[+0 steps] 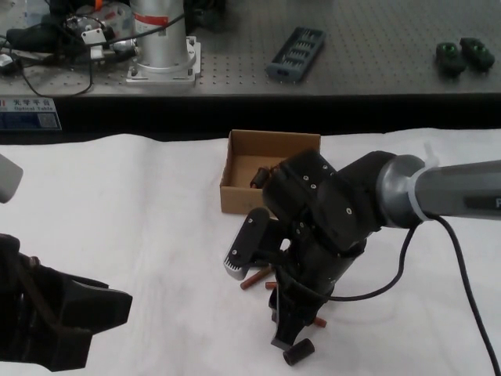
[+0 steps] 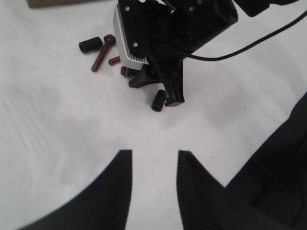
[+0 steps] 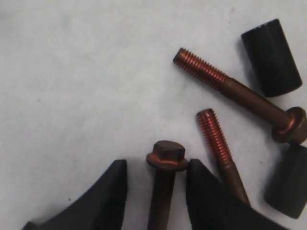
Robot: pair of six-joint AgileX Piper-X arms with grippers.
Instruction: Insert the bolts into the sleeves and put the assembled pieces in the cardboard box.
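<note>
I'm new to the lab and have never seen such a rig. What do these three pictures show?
These are two robot arms above a white cloth. One picture looks down from behind them; the others come from cameras on each wrist. The right gripper is open, its fingers either side of a bolt lying on the cloth. The left gripper is open and empty. More bolts and black sleeves lie nearby; the cardboard box stands beyond them.
</note>
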